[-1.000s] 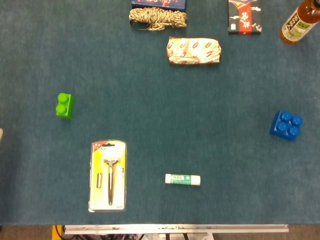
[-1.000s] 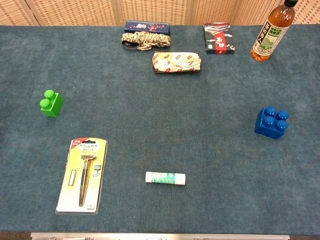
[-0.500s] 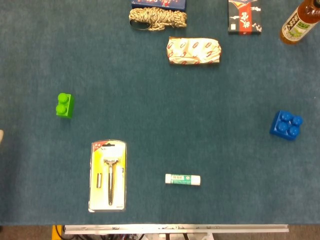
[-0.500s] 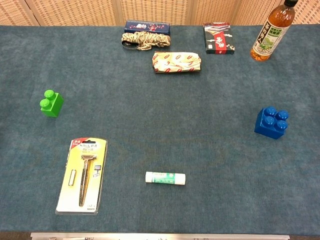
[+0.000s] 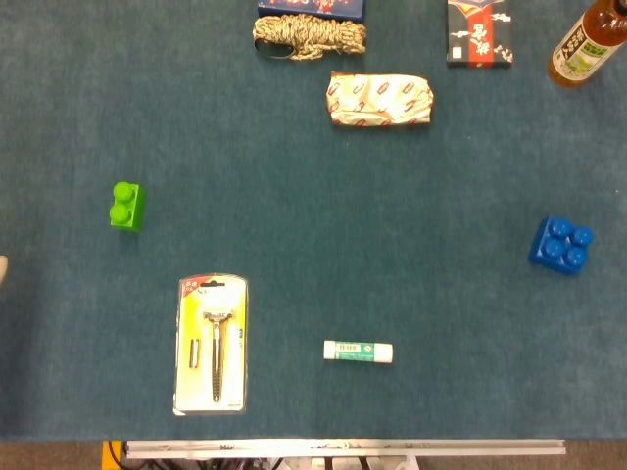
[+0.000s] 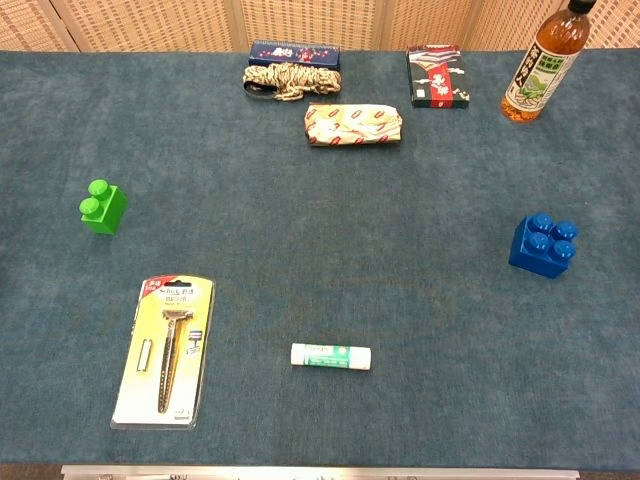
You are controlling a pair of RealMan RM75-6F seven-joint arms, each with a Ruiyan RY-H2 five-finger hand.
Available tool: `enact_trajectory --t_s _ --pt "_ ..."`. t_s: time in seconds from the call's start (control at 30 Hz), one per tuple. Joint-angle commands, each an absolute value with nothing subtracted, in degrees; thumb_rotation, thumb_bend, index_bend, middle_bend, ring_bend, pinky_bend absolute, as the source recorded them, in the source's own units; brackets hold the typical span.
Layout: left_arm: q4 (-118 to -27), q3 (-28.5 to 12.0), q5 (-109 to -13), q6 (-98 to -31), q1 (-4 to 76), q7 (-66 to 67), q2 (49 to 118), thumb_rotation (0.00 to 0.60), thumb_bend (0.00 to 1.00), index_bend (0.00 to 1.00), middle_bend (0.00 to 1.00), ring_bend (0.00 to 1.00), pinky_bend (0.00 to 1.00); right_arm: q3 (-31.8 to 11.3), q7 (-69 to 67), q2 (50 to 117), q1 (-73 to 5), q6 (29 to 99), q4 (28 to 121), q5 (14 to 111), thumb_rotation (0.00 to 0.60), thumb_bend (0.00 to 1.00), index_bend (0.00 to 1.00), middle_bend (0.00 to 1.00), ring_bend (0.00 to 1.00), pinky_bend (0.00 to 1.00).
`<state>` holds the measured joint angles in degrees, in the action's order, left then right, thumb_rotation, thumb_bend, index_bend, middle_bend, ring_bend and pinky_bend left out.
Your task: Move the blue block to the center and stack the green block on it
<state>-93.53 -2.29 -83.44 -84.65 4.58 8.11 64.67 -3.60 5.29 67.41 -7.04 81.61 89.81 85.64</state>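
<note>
The blue block [image 5: 560,244] [image 6: 543,244] sits studs up at the right side of the table. Far across at the left side stands the green block [image 5: 126,206] [image 6: 102,206], also studs up. The two blocks are wide apart, with bare cloth between them. At the left edge of the head view a pale sliver [image 5: 2,270] shows, seemingly the tip of my left hand; too little of it shows to tell how the fingers lie. My right hand is in neither view. Nothing touches either block.
A packaged razor [image 5: 212,344] and a white tube [image 5: 359,352] lie near the front edge. At the back are a wrapped packet [image 5: 380,100], a rope bundle [image 5: 310,36], a dark box [image 5: 478,37] and a bottle [image 5: 586,44].
The pale sliver at the left edge of the head view has crept slightly down. Both blocks and everything else stay where they were.
</note>
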Motion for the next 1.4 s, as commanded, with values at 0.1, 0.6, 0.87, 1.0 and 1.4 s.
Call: enact_trajectory --t_s 0.1,0.6,0.87,1.0,1.4 --pt "-93.57 -2.31 -83.48 -84.77 4.52 8.06 64.63 0.6 0.25 0.42 0.47 0.3 0.47 -2.72 5.67 67.98 -7.69 80.04 89.89 86.28 0.6 0.09 0.36 0.17 0.09 0.2" --pt "-94.74 -2.51 -84.39 -86.71 3.81 7.61 63.77 0.6 0.25 0.42 0.47 0.3 0.47 -0.49 8.51 75.02 -11.11 73.47 83.84 87.45 0.6 0.0 0.14 0.08 0.0 0.11" --pt "-94.8 -2.57 -84.37 -86.98 3.61 7.64 63.54 0.6 0.25 0.42 0.47 0.3 0.47 0.19 7.37 77.75 -11.99 73.44 80.62 89.24 0.6 0.0 0.14 0.08 0.0 0.11" --pt "-94.97 -2.65 -84.29 -87.33 3.39 7.66 63.48 0.6 0.25 0.42 0.47 0.3 0.47 0.59 6.5 79.1 -12.68 72.77 78.62 89.97 0.6 0.0 0.14 0.07 0.0 0.1" --pt "-95.36 -2.68 -84.49 -87.87 3.04 7.69 63.29 0.6 0.25 0.42 0.47 0.3 0.47 1.74 6.23 81.39 -14.01 70.8 76.35 90.69 0.6 0.0 0.14 0.07 0.0 0.1"
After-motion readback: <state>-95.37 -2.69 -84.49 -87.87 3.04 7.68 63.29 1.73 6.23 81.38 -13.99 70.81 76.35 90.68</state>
